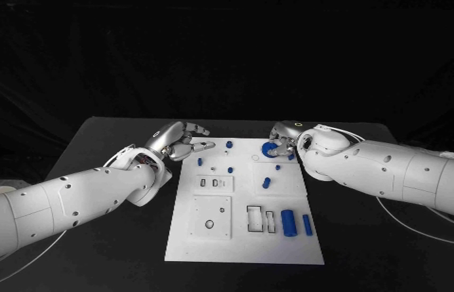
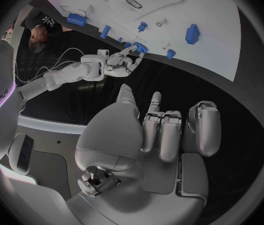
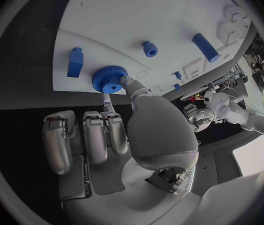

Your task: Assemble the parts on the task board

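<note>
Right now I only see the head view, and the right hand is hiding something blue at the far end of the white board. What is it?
Observer: It is a blue gear. The right wrist view shows teeth all round its rim.
Operator: Is the hand holding it or just touching it?
Observer: It looks held. The right hand pinches the gear between its thumb and one finger.
Operator: Is my left hand holding a piece too?
Observer: No. In the left wrist view the left hand has nothing in its palm or fingers.
</note>
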`<control>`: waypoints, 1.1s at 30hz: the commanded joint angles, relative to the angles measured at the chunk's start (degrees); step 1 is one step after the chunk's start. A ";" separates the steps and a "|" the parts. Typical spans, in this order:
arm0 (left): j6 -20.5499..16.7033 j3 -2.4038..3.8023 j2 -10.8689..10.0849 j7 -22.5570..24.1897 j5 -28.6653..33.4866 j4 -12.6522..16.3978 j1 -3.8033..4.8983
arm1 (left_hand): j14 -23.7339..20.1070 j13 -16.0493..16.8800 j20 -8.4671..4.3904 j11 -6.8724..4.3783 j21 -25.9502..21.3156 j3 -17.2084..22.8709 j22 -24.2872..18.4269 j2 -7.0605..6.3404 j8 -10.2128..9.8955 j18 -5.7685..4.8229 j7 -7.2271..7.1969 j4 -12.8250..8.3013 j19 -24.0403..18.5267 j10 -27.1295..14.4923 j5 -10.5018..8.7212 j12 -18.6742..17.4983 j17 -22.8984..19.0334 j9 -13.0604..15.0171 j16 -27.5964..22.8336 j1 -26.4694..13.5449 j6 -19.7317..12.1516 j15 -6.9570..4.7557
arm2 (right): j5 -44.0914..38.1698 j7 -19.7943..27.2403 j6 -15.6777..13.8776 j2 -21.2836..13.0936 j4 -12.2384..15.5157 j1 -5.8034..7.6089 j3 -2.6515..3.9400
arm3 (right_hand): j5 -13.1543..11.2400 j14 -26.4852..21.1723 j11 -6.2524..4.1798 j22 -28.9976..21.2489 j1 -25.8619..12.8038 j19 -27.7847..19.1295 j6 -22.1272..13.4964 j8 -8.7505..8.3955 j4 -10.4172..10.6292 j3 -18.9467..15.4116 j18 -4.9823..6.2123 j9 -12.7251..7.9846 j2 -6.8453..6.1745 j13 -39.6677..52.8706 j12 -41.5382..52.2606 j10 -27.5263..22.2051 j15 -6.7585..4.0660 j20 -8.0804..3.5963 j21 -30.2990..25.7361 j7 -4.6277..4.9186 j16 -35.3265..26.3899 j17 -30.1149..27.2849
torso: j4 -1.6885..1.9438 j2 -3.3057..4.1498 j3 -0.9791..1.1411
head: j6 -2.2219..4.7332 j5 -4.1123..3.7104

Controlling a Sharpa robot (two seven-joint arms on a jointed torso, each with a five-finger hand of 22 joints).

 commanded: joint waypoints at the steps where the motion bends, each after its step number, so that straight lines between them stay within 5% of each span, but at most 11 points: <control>1: 0.00 0.04 0.07 0.58 -0.23 0.20 0.04 | 6.06 10.00 0.05 -0.11 -0.24 -0.36 6.45 0.08 0.22 0.69 -0.04 -0.09 -0.34 3.29 0.10 -0.21 15.08 0.09 0.15 0.55 -0.20 0.14 | -0.27 0.88 -2.04 -0.25 0.43 -0.29 -0.19 | 0.42 5.96 -0.24 15.08 0.35 6.00 2.43 0.20 -0.04 0.60 -0.39 1.27 -0.10 15.09 0.22 6.11 -0.42 -0.57 0.25 -1.74 0.23 15.09 | 0.04 0.02 -0.04 | 0.20 -0.12; 20: 0.10 0.04 -0.02 0.55 -0.33 0.24 0.03 | 6.06 10.00 0.05 -0.11 -0.24 -0.36 6.45 0.08 0.22 0.69 -0.04 -0.09 -0.34 3.29 0.10 -0.21 15.08 0.09 0.15 0.55 -0.20 0.14 | 4.31 6.17 -10.70 -0.82 4.32 0.42 0.21 | 0.90 5.96 -0.21 15.08 0.42 6.00 3.27 0.22 -0.42 1.09 -0.39 1.41 -0.37 15.09 0.22 6.11 -0.42 -0.58 0.25 -1.68 0.23 15.09 | 0.13 0.12 -0.02 | 0.43 0.45; 33: -0.07 0.03 -0.07 0.58 -0.42 0.05 0.03 | 6.06 10.00 0.05 -0.11 -0.24 -0.36 6.45 0.08 0.22 0.69 -0.04 -0.09 -0.34 3.29 0.10 -0.21 15.08 0.09 0.15 0.55 -0.20 0.14 | 5.10 7.53 -8.82 3.23 4.21 0.97 0.36 | 0.42 5.96 -0.08 15.08 0.23 6.00 3.23 -0.06 -0.42 1.25 -0.39 1.35 -0.43 15.09 0.22 6.11 -0.37 -0.56 0.25 -1.50 0.23 15.09 | -0.01 -0.06 -0.04 | 0.44 0.66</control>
